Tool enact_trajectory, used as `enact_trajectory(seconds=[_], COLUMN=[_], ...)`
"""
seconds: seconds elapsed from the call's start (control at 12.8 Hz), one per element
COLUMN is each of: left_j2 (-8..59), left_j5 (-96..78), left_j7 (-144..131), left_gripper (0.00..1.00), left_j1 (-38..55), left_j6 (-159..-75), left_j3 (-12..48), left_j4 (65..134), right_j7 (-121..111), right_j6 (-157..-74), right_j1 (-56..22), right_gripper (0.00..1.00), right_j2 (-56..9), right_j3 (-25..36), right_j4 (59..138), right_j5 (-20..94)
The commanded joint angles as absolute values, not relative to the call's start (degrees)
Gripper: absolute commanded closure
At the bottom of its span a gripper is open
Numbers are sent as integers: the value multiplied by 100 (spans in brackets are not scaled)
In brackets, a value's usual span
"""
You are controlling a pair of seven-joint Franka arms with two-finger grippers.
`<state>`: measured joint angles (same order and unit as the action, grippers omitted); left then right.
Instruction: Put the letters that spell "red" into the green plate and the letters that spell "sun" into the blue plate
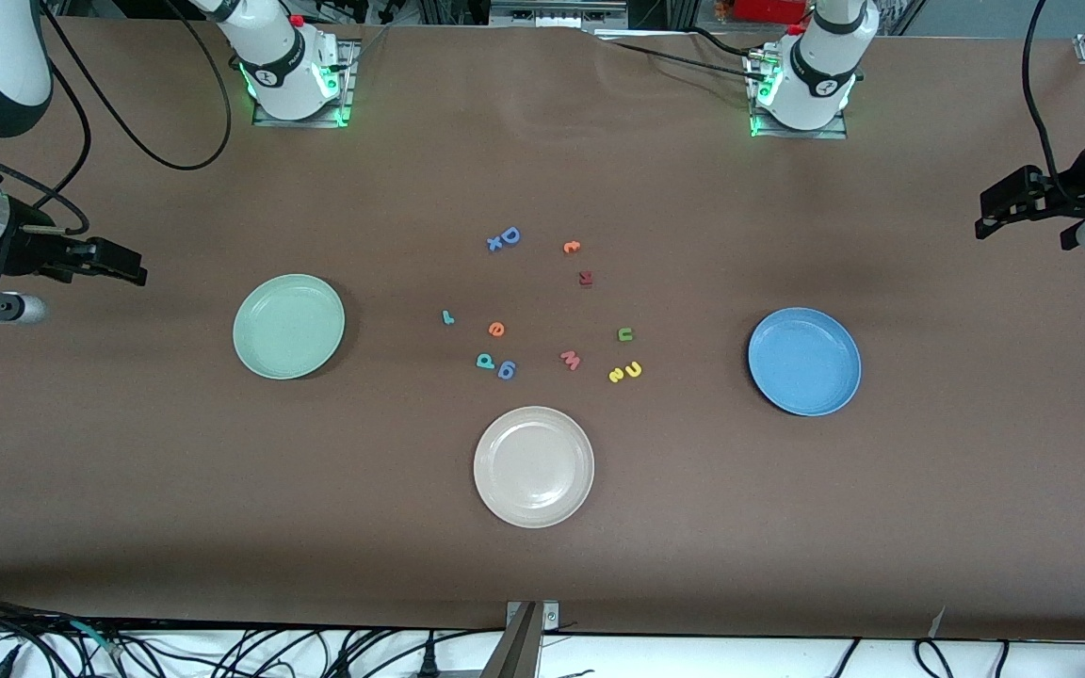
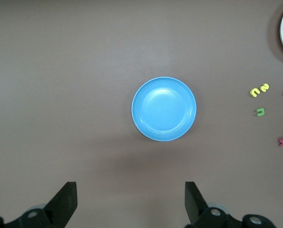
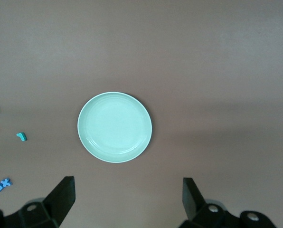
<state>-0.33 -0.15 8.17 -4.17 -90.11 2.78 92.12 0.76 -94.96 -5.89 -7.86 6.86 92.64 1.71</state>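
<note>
The round, shallow cream-white plate (image 1: 533,466) serves as the landmark; it sits nearest the front camera, and both task plates are bare.

The pale mint-green plate (image 1: 288,326) lies farther from the camera than the white plate, toward the right arm's end of the table. The plain medium-blue plate (image 1: 804,361) lies toward the left arm's end.

All foam letters lie loose on the brown tabletop (image 1: 542,565), farther from the camera than the white plate. The thin teal "r" (image 1: 447,317), the orange "e" (image 1: 496,329) and the teal "d" (image 1: 485,361) lie on the green plate's side of the cluster. The green arch letter (image 1: 625,334), the yellow arch letter (image 1: 633,368) and the yellow "s" (image 1: 617,376) lie on the blue plate's side, the two yellow ones touching.

The right gripper (image 3: 127,202) hangs high above the table's edge at the right arm's end, its jaws spread wide and holding nothing. The left gripper (image 2: 130,204) hangs likewise at the left arm's end, jaws wide and holding nothing.
</note>
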Motion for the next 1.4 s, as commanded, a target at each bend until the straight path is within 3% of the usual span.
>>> enact_trajectory(seconds=[0.0,1.32], left_j2=[9,9], left_j5=[-26,-9], left_j7=[923,896], left_gripper=[0,0], left_j1=[-422,-387], left_j6=[-8886,-8622], left_j3=[281,352], left_j4=[9062,9062], right_j7=[53,35], right_j6=[-9483,-9475], right_j1=[-554,-554], right_gripper=[0,0], right_j2=[-782,-782], right_j3=[659,659], right_j4=[9220,9220], right_j5=[141,114])
